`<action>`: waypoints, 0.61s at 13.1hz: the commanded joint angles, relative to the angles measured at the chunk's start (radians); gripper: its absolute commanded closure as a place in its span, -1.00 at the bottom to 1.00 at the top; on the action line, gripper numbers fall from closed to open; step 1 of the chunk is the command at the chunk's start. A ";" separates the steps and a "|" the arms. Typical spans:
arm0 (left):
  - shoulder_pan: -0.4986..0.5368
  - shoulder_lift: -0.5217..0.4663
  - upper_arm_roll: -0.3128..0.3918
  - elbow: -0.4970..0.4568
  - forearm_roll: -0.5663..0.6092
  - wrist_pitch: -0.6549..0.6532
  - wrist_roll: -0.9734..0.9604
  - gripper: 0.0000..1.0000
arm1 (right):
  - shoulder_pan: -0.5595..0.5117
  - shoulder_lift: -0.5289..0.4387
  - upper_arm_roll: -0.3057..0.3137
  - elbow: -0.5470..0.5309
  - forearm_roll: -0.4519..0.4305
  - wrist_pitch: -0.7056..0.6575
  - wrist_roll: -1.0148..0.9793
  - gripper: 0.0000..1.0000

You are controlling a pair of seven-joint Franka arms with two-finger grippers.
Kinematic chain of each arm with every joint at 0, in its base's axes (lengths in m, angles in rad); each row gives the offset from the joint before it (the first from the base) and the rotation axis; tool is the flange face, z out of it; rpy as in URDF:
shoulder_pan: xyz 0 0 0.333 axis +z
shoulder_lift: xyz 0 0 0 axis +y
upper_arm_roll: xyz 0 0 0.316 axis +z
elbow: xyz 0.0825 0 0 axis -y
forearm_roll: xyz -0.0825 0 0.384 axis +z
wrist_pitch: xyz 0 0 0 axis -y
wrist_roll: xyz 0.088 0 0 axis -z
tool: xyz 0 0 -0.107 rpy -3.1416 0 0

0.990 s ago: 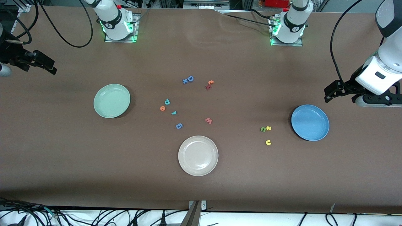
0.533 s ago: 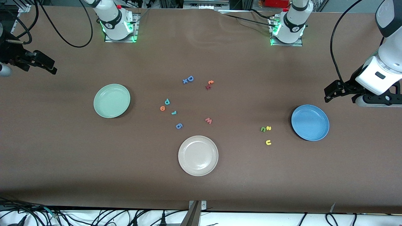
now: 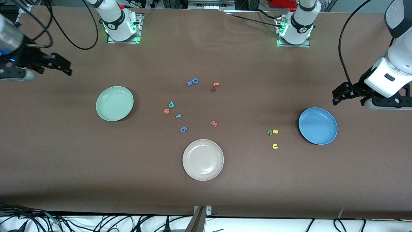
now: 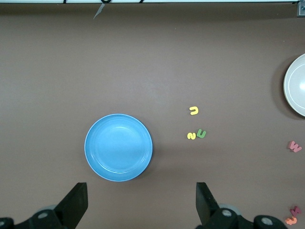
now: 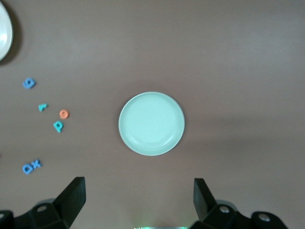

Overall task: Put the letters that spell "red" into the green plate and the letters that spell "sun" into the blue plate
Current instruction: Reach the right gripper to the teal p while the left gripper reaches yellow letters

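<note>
Right gripper (image 3: 66, 69) had shifted toward table middle, high over bare table by green plate (image 3: 114, 103), jaws wide, empty. Left gripper (image 3: 336, 96) waited over table by blue plate (image 3: 317, 125), jaws wide, empty. Teal d (image 3: 171, 104), orange e (image 3: 166, 111), teal r (image 3: 178, 115) lay mid-table; yellow s (image 3: 275, 131), green n (image 3: 269, 132), yellow u (image 3: 275, 146) near blue plate

Both arms have glossy white shells with black joint bands, green-lit bases on metal plates, red buttons, looping black cables, and matte black grippers with angular black fingers (image 4: 76, 202).
</note>
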 commanded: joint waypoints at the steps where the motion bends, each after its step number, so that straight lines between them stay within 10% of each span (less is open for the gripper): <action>1: 0.001 0.014 -0.001 0.033 -0.015 -0.024 0.006 -1.00 | 0.090 0.040 0.006 0.017 -0.022 -0.020 0.102 -1.00; 8: 0.001 0.083 -0.001 0.029 -0.023 -0.015 0.008 -1.00 | 0.254 0.255 0.020 -0.012 -0.005 0.097 0.240 -1.00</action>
